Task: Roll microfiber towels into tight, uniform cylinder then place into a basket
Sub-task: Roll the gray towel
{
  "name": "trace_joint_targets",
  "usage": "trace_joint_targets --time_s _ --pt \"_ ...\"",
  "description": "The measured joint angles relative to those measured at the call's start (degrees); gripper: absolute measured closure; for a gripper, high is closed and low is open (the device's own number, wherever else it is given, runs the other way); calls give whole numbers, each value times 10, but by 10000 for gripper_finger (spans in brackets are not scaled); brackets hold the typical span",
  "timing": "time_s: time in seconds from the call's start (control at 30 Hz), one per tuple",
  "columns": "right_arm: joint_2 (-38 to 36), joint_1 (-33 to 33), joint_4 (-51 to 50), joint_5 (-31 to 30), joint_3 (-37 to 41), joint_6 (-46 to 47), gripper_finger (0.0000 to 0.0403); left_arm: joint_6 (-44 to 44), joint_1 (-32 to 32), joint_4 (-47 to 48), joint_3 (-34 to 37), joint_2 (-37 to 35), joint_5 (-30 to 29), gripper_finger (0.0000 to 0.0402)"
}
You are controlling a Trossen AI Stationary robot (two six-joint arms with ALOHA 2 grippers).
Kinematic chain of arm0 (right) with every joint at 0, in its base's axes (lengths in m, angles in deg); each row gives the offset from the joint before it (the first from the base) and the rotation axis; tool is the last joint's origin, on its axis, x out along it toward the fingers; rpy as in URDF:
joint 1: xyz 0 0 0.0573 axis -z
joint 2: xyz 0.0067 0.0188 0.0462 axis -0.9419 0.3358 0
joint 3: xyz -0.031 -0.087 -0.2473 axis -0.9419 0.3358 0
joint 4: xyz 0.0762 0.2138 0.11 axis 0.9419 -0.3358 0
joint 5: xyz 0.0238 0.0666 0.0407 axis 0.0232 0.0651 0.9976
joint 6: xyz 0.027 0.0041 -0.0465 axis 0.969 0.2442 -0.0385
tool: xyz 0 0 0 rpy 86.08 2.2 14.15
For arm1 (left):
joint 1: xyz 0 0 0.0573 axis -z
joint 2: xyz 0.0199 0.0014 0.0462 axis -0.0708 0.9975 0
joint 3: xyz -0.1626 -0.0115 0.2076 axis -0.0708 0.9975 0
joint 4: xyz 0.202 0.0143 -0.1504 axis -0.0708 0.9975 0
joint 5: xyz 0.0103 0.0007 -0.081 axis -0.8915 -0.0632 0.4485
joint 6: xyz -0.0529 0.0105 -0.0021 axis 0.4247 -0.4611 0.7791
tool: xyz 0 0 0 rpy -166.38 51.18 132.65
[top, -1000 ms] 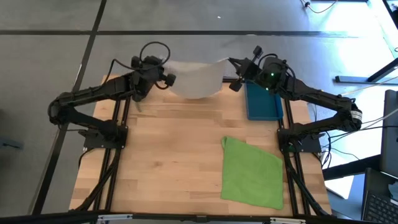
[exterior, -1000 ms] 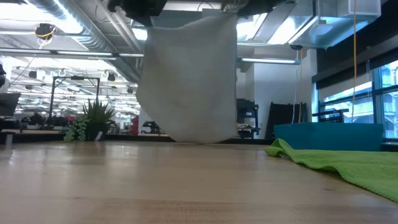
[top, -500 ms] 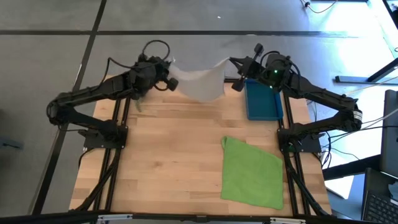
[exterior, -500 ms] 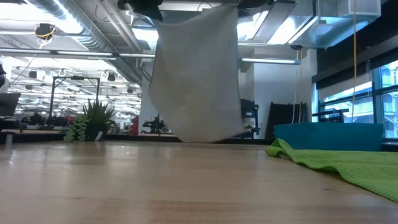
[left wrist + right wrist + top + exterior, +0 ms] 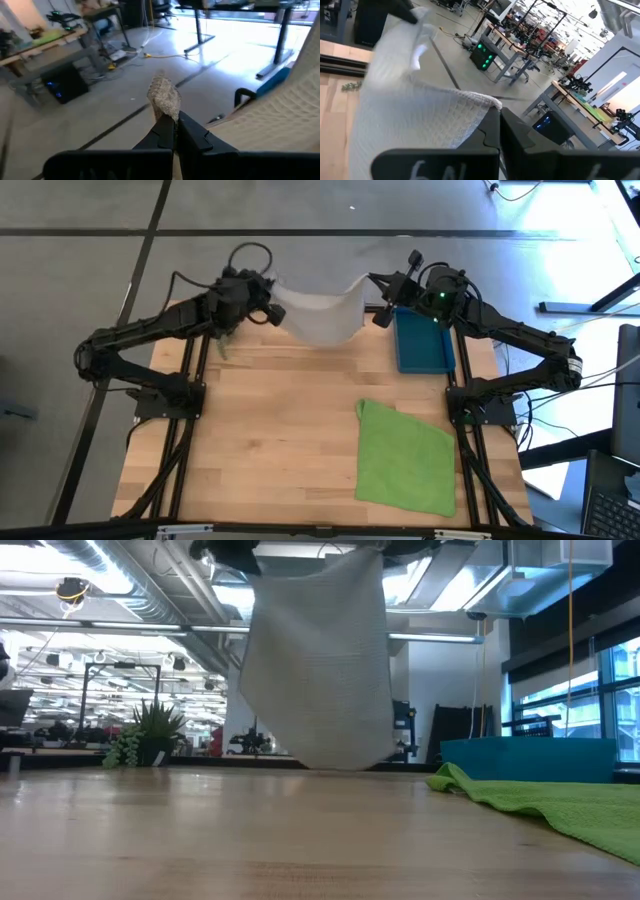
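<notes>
Both end effectors are clamped on the top corners of the grey towel [image 5: 318,315] — left end effector [image 5: 272,288] and right end effector [image 5: 372,292] hold it stretched in the air at upper centre of the high view, its lower edge hanging just above the bench [image 5: 270,430]. Green towel [image 5: 405,457] lies flat at lower right — blue basket [image 5: 421,343] sits above it, under the right arm.

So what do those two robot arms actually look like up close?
Both are slim black jointed arms on black frames. Looping black cables sit near the left gripper, and a small green light glows behind the right gripper. Each ends in two flat, dark fingers.
</notes>
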Motion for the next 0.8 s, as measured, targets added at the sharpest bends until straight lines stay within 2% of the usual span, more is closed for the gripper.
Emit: trace_joint_targets --time_s 0.07,0.1,0.17,0.2,0.3,0.4,0.5,0.6,0.63,0.8 --pt "0 0 -7 0 0 0 400 -16 -8 5 0 2 80 402" --pt "0 0 -10 0 0 0 400 -19 -7 5 0 3 79 402" --pt "0 0 -19 0 0 0 400 -6 -6 5 1 2 26 402" --pt "0 0 -28 0 0 0 400 -4 -9 6 0 2 26 402" --pt "0 0 -64 31 0 -18 400 -42 -19 16 0 2 124 402" --pt "0 0 -79 32 1 -16 400 -24 -18 13 1 1 109 401" --pt "0 0 -90 29 1 -21 400 -27 -25 22 0 1 144 402" --pt "0 1 -82 27 1 -21 400 -12 -19 17 0 1 81 402" --pt "0 3 -77 25 1 -16 400 -12 -23 18 0 1 79 402" --pt "9 14 -46 25 1 -15 400 -28 -66 3 0 3 106 402"
